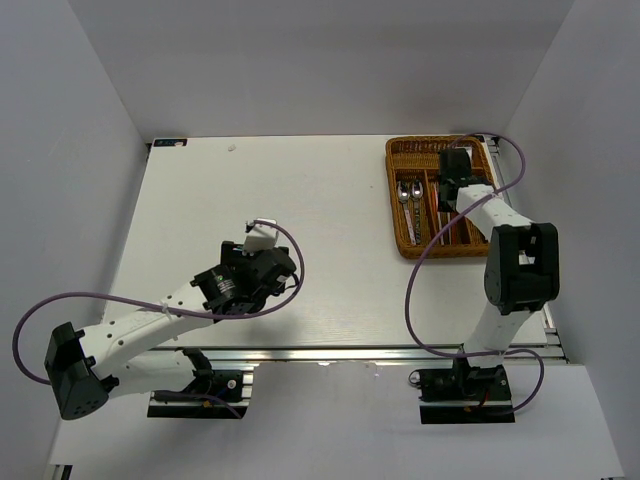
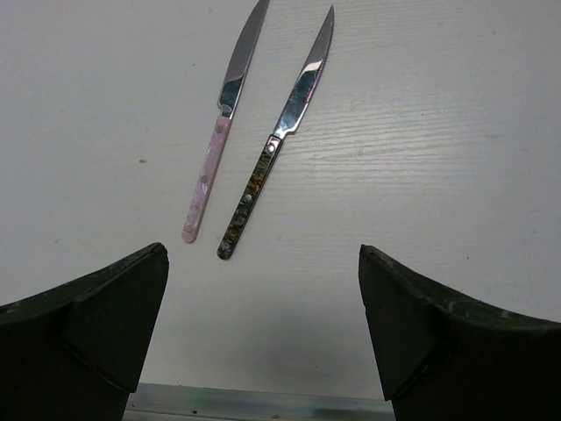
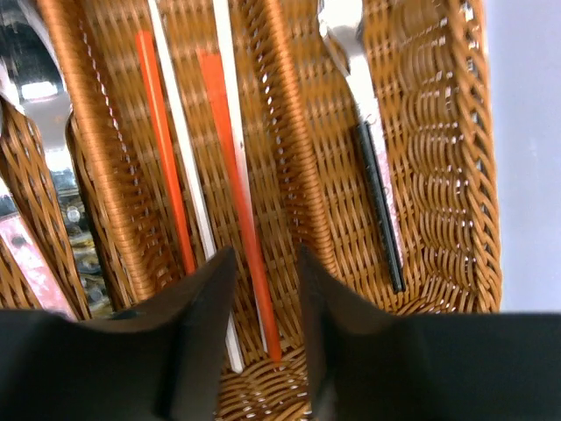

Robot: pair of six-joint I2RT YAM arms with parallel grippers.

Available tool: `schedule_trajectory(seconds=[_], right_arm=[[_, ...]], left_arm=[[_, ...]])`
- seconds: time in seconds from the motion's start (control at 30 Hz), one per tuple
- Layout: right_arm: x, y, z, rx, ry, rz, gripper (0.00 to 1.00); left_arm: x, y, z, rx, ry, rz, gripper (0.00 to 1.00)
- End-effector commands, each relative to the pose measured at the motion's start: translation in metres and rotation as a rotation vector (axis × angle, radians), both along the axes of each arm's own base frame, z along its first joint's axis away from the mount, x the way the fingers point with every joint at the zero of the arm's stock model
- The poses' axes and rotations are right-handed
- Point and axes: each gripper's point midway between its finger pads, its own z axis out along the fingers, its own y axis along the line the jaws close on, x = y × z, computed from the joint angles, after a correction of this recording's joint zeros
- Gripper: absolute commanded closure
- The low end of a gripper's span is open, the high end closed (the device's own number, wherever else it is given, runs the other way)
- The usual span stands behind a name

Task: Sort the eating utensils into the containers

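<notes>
left gripper [image 2: 261,259]: jaws spread wide, empty, well left of the brown woven wicker tray [image 1: 405,245] | knives: pink-handled knife [image 2: 219,132] and dark mottled-handled knife [image 2: 276,145], slim, flat on the white table [image 2: 438,132] just ahead of its fingertips | right gripper [image 3: 266,259]: jaws narrowly parted, gripping nothing, low over a long tray slot | red chopsticks [image 3: 166,175] and white chopsticks [image 3: 188,175]: thin, lying in that slot below the jaws

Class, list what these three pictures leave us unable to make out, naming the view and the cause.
Knives: absent from the top view, likely under the left arm; left wrist view's top edge cuts the pink one's tip.
Dark-handled utensil: right wrist view, head cut off by the top edge.
Chopsticks: right wrist view, white ones' far ends cut off by the top edge.
</notes>
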Motion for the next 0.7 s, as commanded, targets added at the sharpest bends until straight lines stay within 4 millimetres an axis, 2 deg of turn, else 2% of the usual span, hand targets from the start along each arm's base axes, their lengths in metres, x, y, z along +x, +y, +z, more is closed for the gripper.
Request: schedule_trajectory(seconds=[0.0, 0.07, 0.13, 0.17, 0.2, 0.23, 0.27, 0.3, 0.33, 0.37, 0.4, 0.43, 0.47, 0.5, 0.53, 0.57, 0.6, 0.63, 0.67], right_arm=[[0.006, 0.002, 0.015, 0.015, -0.022, -0.001, 0.58], [0.006, 0.005, 0.023, 0.040, -0.043, 0.002, 0.53], [0.006, 0.009, 0.043, 0.077, -0.091, 0.005, 0.50], [0.005, 0.017, 0.049, 0.115, -0.103, 0.026, 0.41], [0.003, 0.023, 0.069, 0.151, -0.152, 0.042, 0.29], [-0.001, 0.029, 0.075, 0.192, -0.172, 0.053, 0.11], [-0.005, 0.042, 0.081, 0.260, -0.187, 0.095, 0.11], [-0.010, 0.050, 0.109, 0.305, -0.265, 0.127, 0.11], [-0.020, 0.060, 0.106, 0.362, -0.271, 0.144, 0.11], [-0.028, 0.077, 0.112, 0.438, -0.285, 0.212, 0.11], [-0.040, 0.086, 0.135, 0.477, -0.352, 0.254, 0.11], [-0.044, 0.095, 0.145, 0.524, -0.395, 0.291, 0.11], [-0.059, 0.109, 0.134, 0.600, -0.367, 0.327, 0.11], [-0.071, 0.117, 0.149, 0.633, -0.412, 0.370, 0.11], [-0.076, 0.123, 0.154, 0.660, -0.437, 0.402, 0.11], [-0.086, 0.130, 0.144, 0.701, -0.407, 0.417, 0.11], [-0.094, 0.135, 0.149, 0.716, -0.423, 0.442, 0.11], [-0.099, 0.139, 0.148, 0.730, -0.422, 0.460, 0.11], [-0.103, 0.142, 0.147, 0.743, -0.418, 0.475, 0.11]], left_arm=[[0.004, -0.004, 0.007, -0.029, -0.026, -0.006, 0.02], [0.005, -0.008, 0.007, -0.035, -0.027, -0.019, 0.02], [0.007, -0.011, 0.003, -0.028, -0.024, -0.026, 0.02], [0.009, -0.015, 0.000, -0.032, -0.022, -0.032, 0.02], [0.014, -0.014, -0.007, -0.025, -0.003, -0.018, 0.02], [0.018, -0.014, -0.011, -0.029, 0.013, -0.009, 0.02], [0.024, -0.016, -0.013, -0.043, 0.023, -0.004, 0.02], [0.031, -0.014, -0.025, -0.060, 0.076, 0.011, 0.02], [0.037, -0.012, -0.030, -0.076, 0.101, 0.016, 0.02], [0.044, -0.009, -0.038, -0.085, 0.136, 0.018, 0.02], [0.047, -0.014, -0.052, -0.110, 0.217, 0.000, 0.02], [0.057, -0.001, -0.057, -0.116, 0.245, 0.048, 0.02], [0.059, 0.003, -0.062, -0.096, 0.278, 0.045, 0.02], [0.061, 0.004, -0.066, -0.080, 0.301, 0.043, 0.02], [0.069, 0.003, -0.069, -0.058, 0.321, 0.051, 0.02], [0.070, 0.005, -0.074, -0.033, 0.347, 0.046, 0.03], [0.073, 0.006, -0.076, -0.033, 0.361, 0.049, 0.05], [0.075, 0.001, -0.084, -0.037, 0.398, 0.034, 0.08], [0.075, 0.000, -0.088, -0.036, 0.416, 0.023, 0.18]])
